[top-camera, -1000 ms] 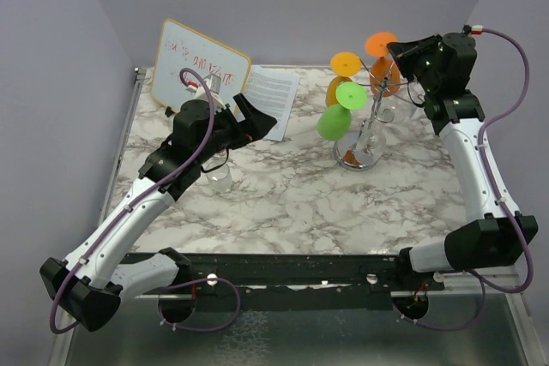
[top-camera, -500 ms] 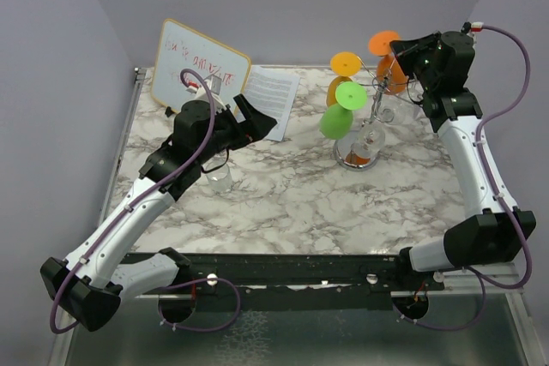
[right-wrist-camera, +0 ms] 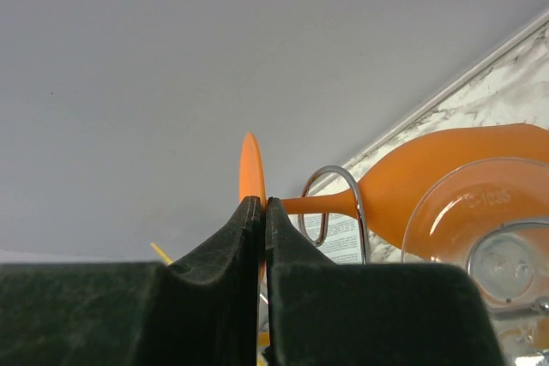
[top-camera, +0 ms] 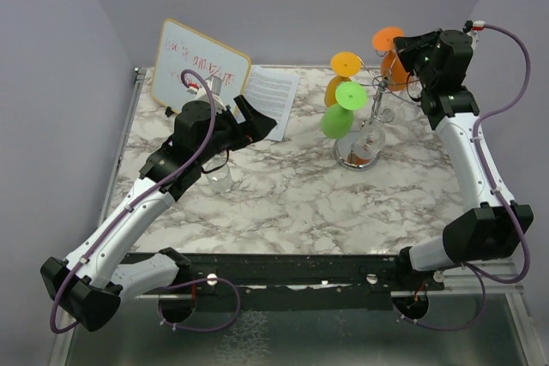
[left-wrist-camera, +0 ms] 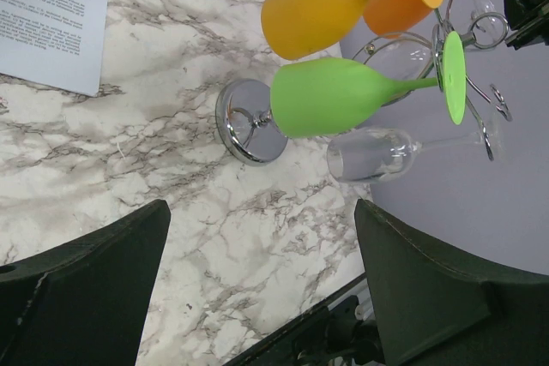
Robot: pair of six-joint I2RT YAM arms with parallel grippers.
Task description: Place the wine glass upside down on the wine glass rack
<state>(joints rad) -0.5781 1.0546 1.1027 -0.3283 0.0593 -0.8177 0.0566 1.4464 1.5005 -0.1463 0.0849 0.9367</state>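
Orange wine glass, foot pinched in right gripper

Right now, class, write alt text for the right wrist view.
The right tool pinches the foot of an orange wine glass, its stem crossing a chrome loop of the rack. A clear glass shows at lower right.

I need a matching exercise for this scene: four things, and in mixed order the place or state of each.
1 green glass
2 dark orange glass
3 printed sheet
4 whiteboard

a foot pinched in the right gripper
b lies flat on the table
c hangs on the rack, ungripped
d stands tilted, far left

Pairs: 1-c, 2-a, 3-b, 4-d
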